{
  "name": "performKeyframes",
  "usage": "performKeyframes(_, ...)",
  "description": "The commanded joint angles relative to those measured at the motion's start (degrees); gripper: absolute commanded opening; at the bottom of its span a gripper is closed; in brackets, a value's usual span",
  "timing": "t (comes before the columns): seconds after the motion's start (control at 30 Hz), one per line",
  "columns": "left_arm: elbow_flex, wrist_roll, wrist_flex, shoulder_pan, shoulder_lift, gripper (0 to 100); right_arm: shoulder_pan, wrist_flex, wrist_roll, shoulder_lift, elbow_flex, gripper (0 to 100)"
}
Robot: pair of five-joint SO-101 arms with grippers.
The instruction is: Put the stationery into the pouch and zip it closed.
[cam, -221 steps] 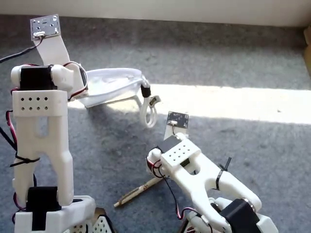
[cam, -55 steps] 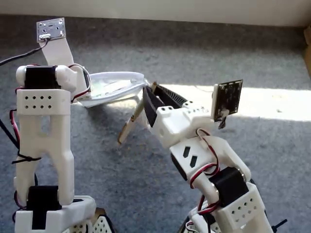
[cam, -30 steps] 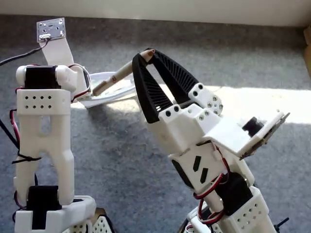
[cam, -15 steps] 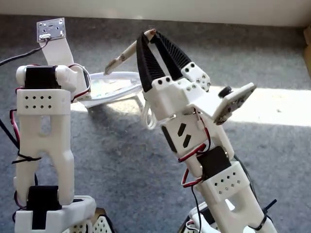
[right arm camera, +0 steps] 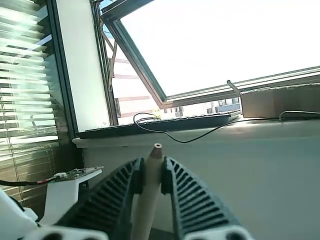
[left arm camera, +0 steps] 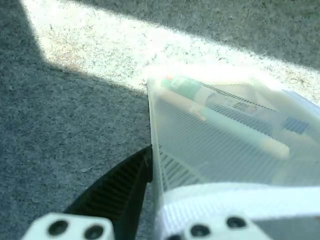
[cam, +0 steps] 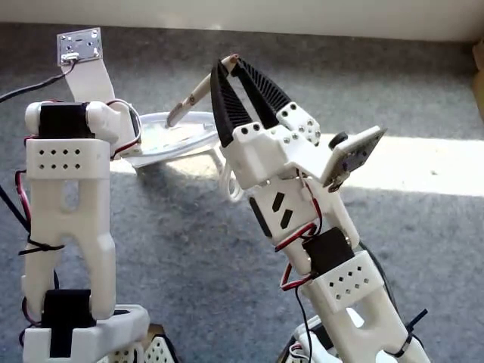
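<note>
The clear pouch (cam: 172, 134) is held above the grey carpet beside the left arm (cam: 64, 159). In the left wrist view my left gripper (left arm camera: 151, 162) is shut on the edge of the pouch (left arm camera: 225, 150), with a green-capped marker (left arm camera: 184, 87) and a pale pen (left arm camera: 240, 131) inside it. My right gripper (cam: 227, 62) is raised and shut on a beige pen (cam: 193, 92). The pen slants down, its lower tip over the pouch's mouth. In the right wrist view the pen (right arm camera: 149, 187) stands between the shut fingers of my right gripper (right arm camera: 151, 164).
A white pull loop (cam: 229, 181) hangs off the pouch's near end, close to the right arm. A sunlit strip (cam: 423, 162) crosses the carpet. A pale wall (cam: 302, 15) bounds the far side. A brown object (cam: 479, 76) sits at the right edge.
The right gripper took the beige pen off the carpet, lifted it and swung it over the pouch. In the last half second the pen's tip dropped slightly toward the mouth. The left arm stayed still.
</note>
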Motion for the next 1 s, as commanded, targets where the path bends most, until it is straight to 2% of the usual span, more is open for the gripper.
performKeyframes(0.0, 0.2, -0.4, -0.9, 0.4, -0.7, 1, -1.5, -0.9, 0.7, -0.1, 0.6, 0.5)
performKeyframes(0.13, 0.2, -0.4, -0.9, 0.4, -0.7, 1, -3.8, -0.8, 1.8, -0.1, 0.7, 0.5)
performKeyframes(0.33, 0.1, -0.4, -0.9, 0.4, -0.7, 1, -6.8, -0.9, 10.8, 0.0, 4.5, 0.5)
performKeyframes(0.97, 0.1, -0.4, -0.9, 0.3, -0.7, 1, -8.7, -0.9, 10.7, 0.0, 6.5, 1.1)
